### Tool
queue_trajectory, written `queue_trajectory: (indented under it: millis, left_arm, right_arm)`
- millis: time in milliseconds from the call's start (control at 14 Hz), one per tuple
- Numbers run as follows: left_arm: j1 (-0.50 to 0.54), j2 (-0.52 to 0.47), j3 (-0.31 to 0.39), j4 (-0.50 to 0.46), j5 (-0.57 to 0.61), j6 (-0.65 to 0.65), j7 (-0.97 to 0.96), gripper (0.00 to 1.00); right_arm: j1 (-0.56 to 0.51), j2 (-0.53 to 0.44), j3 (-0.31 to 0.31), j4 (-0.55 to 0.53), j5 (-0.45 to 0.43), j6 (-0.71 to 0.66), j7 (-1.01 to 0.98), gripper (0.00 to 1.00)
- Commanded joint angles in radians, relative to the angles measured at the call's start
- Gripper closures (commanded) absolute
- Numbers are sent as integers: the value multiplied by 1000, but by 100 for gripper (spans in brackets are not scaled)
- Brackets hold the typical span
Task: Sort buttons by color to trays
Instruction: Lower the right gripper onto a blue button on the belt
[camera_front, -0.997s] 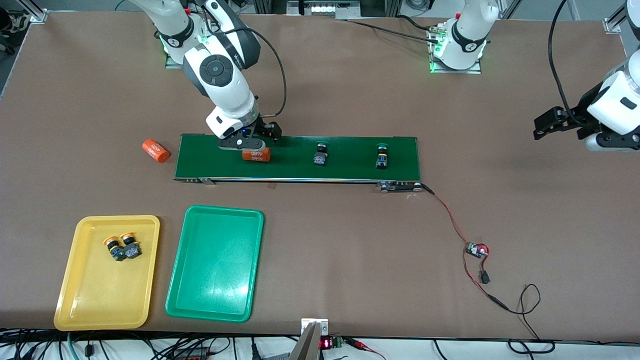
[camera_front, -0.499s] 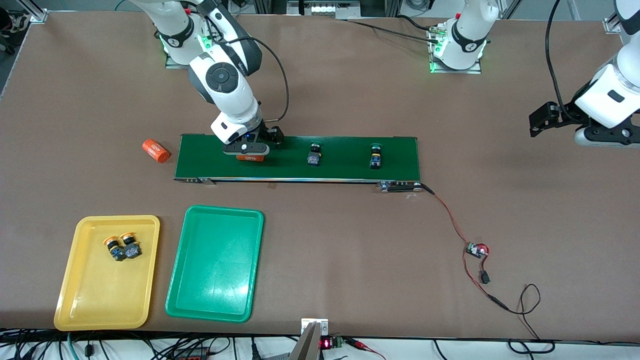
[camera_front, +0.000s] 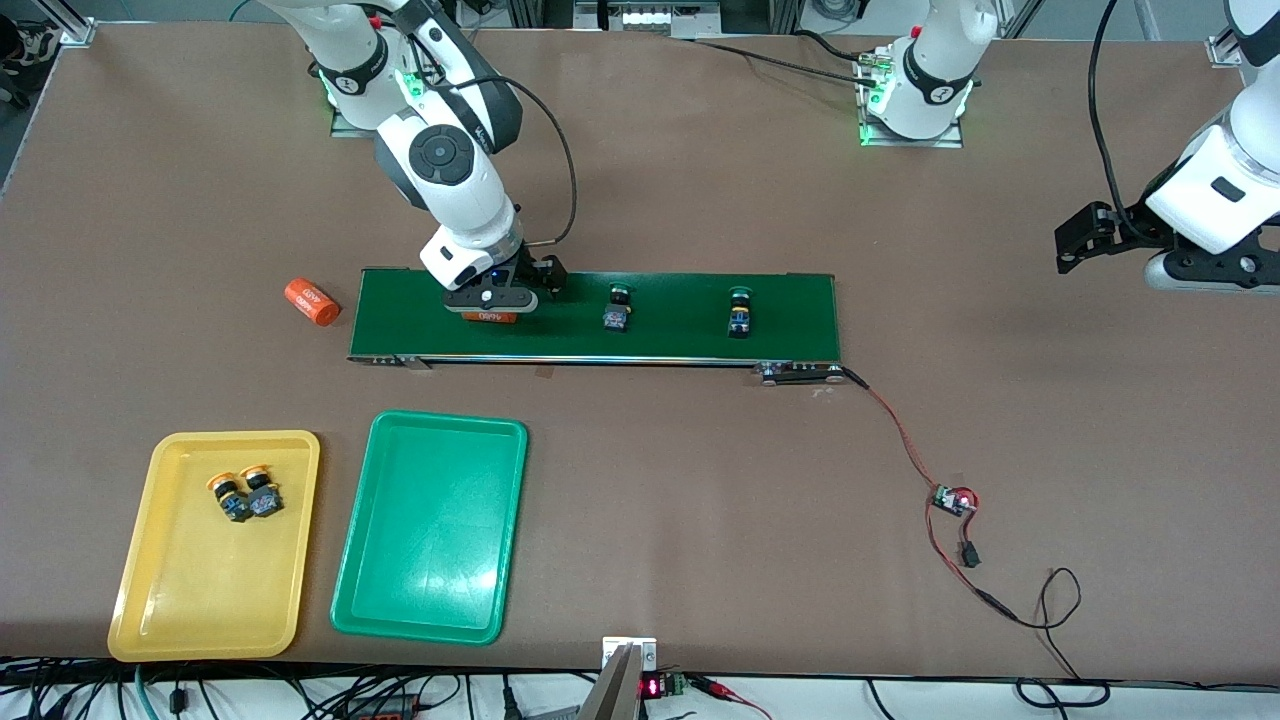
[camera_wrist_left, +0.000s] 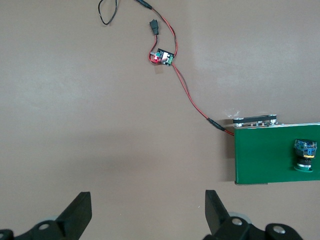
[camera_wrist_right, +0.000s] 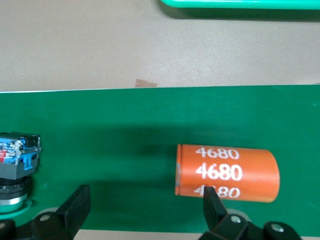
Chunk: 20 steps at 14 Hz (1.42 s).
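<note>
From the front we see the right claw (camera_front: 490, 297) low over the conveyor belt (camera_front: 680, 340), above an orange cylinder (camera_front: 489, 317); two green-capped buttons (camera_front: 616, 308) (camera_front: 740, 312) lie on the belt toward the left arm's end; two yellow-capped buttons (camera_front: 247, 494) sit in the yellow tray (camera_front: 140, 610), beside the green tray (camera_front: 360, 610), both nearer the camera than the belt; the left claw (camera_front: 1078, 238) waits over the bench (camera_front: 700, 500).

In the left wrist view, we find its fingers (camera_wrist_left: 77, 217) wide apart over bare bench.

In the right wrist view, we see wide fingers (camera_wrist_right: 76, 206) low over the belt, one in front of the cylinder (camera_wrist_right: 227, 171).

One orange cylinder (camera_front: 311, 301) lies beside the conveyor belt (camera_front: 680, 330).
</note>
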Motion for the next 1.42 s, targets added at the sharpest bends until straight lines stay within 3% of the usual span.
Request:
queue_trajectory:
  millis: [0,1353]
  left_arm:
    - [0,0,-4,18,11,-11,18,0]
    - [6,0,-10,18,1,-27,15,0]
  right_arm:
    - [-4,15,3,8,-19,20,21,0]
    - [2,41,1,24,-16,22,23,0]
